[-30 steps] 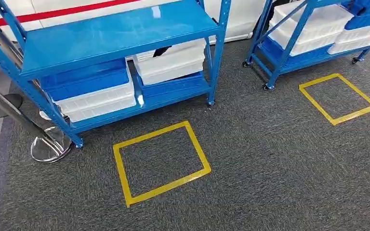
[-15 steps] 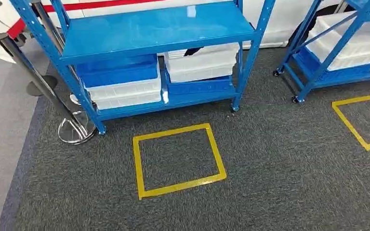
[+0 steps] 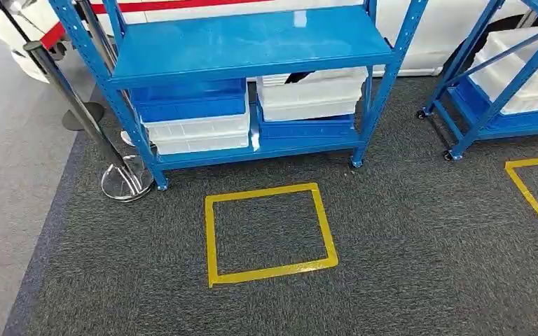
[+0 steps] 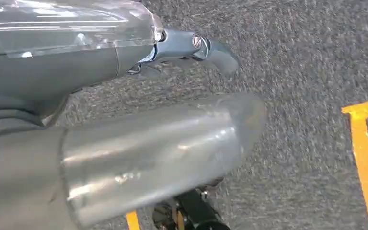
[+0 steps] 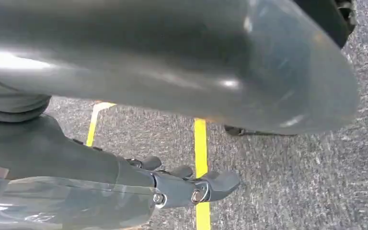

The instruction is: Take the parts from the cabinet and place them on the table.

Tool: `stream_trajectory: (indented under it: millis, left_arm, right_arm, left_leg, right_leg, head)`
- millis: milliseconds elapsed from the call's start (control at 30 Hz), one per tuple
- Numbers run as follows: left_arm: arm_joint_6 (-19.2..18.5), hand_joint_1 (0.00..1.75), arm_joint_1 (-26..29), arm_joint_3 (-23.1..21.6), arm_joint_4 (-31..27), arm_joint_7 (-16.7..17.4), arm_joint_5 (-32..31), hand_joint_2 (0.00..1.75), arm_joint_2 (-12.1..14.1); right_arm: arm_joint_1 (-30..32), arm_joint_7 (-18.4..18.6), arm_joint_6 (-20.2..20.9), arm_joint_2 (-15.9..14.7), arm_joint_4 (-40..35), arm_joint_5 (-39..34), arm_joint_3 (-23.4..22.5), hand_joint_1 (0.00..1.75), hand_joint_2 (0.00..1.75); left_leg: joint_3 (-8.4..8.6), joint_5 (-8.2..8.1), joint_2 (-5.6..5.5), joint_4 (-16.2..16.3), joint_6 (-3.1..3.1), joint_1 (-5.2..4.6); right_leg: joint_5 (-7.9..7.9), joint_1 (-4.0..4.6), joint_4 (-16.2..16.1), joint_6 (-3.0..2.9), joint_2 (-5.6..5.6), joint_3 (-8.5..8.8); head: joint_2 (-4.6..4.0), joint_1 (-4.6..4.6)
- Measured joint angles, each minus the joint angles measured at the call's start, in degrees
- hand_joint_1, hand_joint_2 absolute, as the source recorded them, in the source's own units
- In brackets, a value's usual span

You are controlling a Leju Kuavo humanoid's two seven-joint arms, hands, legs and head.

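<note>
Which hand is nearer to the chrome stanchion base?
Left, probably. The stanchion base stands ahead on the robot's left; the left hand and right hand both hang low over carpet.

Two blue racks (image 3: pixel 252 42), two yellow floor squares (image 3: pixel 270 234), two stanchions (image 3: pixel 77 112).

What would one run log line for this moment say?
phase: facing shelf | bins on lower shelf, untouched | yellow floor square ahead | left robot hand hanging, holds nothing | right robot hand hanging, holds nothing
</note>
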Motion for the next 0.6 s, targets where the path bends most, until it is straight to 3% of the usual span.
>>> stream_trajectory:
  millis: [67,133,200,267,300,333,433,467,500,533,600]
  left_arm:
    - [0.0,0.0,0.3,0.0,0.0,0.0,0.0,0.0,0.1]
    - [0.0,0.0,0.2,0.0,0.0,0.0,0.0,0.0,0.0]
    - [-0.1,0.0,0.2,0.0,0.0,-0.1,0.0,0.0,0.0]
    - [-0.2,0.0,0.3,0.0,0.0,-0.2,-0.1,0.0,0.0]
    - [-0.2,0.0,0.4,0.0,0.0,-0.2,-0.1,0.0,0.0]
    - [-0.2,0.0,0.4,0.0,0.0,-0.3,-0.1,0.0,0.0]
    - [-0.2,0.0,0.6,-0.1,0.0,-0.3,-0.2,0.0,0.0]
    - [-0.2,0.0,0.4,-0.1,0.0,-0.3,-0.2,0.0,0.0]
    - [-0.2,0.0,0.2,-0.1,0.0,-0.3,-0.2,0.0,0.0]
    - [-0.2,0.0,0.2,-0.2,0.0,-0.3,-0.2,0.0,0.0]
    - [-0.2,0.0,0.1,-0.2,0.0,-0.2,-0.2,0.0,0.0]
  right_arm:
    - [-0.1,0.0,0.0,0.0,0.0,0.0,0.0,0.0,0.0]
    - [-0.2,0.0,0.0,0.0,0.0,0.0,0.0,0.0,0.0]
    - [-0.2,0.0,0.0,0.0,0.0,0.0,0.0,0.0,0.0]
    - [0.0,0.0,0.0,0.0,0.0,0.0,0.0,0.0,0.0]
    - [0.2,0.0,0.0,0.0,0.0,0.0,0.0,0.0,0.0]
    - [0.4,0.0,0.0,0.0,0.0,0.0,0.0,0.0,0.0]
    - [0.8,0.0,0.0,-0.2,0.0,0.0,0.0,0.0,0.0]
    - [0.7,0.0,0.0,-0.2,0.0,0.0,0.0,0.0,0.0]
    - [0.6,0.0,0.0,-0.2,0.0,0.0,0.0,0.0,0.0]
    - [0.6,0.0,0.1,-0.2,0.0,0.0,0.0,0.0,0.0]
    - [0.7,0.0,0.2,-0.1,0.0,0.0,0.0,0.0,0.0]
  left_leg:
    - [0.5,-0.06,-0.21,-0.5,0.96,0.24]
    - [1.65,-0.21,-0.32,-1.1,1.72,0.49]
    - [1.9,-0.78,-0.37,-1.1,2.05,0.45]
    - [2.56,-1.58,-0.39,-1.1,2.02,0.39]
    - [3.23,-2.05,-0.47,-1.1,1.94,0.41]
    - [4.06,-2.69,-0.59,-1.1,1.77,0.46]
    - [6.67,-4.76,-0.64,-1.2,1.04,0.45]
    - [7.0,-5.37,-0.79,-1.1,0.57,0.27]
    - [7.26,-5.98,-0.7,-1.5,0.16,0.25]
    - [8.61,-5.64,-0.65,-1.2,-0.24,0.23]
    - [7.83,-4.84,-0.57,1.7,-0.72,0.22]
  right_leg:
    - [0.75,0.05,1.1,0.87,0.01,0.31]
    - [-0.75,-0.26,3.6,1.11,0.7,-0.76]
    - [-4.42,-0.34,12.0,1.59,1.02,-6.04]
    - [-5.55,-0.37,18.4,1.92,1.02,-10.99]
    - [-4.29,-0.4,18.2,1.79,1.01,-11.75]
    - [-1.85,-0.43,15.5,1.73,1.01,-11.29]
    - [6.7,-0.38,2.6,1.3,1.06,-7.7]
    - [3.85,0.02,2.6,1.01,1.04,-7.52]
    - [3.64,0.12,2.8,0.49,1.05,-7.26]
    - [3.41,-0.04,2.4,0.16,1.1,-6.92]
    - [2.63,-0.35,1.9,-0.82,1.25,-4.7]
  head:
    - [0.0,-0.05]
    - [0.0,0.24]
    - [0.0,0.39]
    - [0.0,0.39]
    - [0.0,0.37]
    - [0.0,0.43]
    - [0.0,0.7]
    - [0.0,0.74]
    - [0.0,0.7]
    - [0.0,0.68]
    - [0.02,0.52]
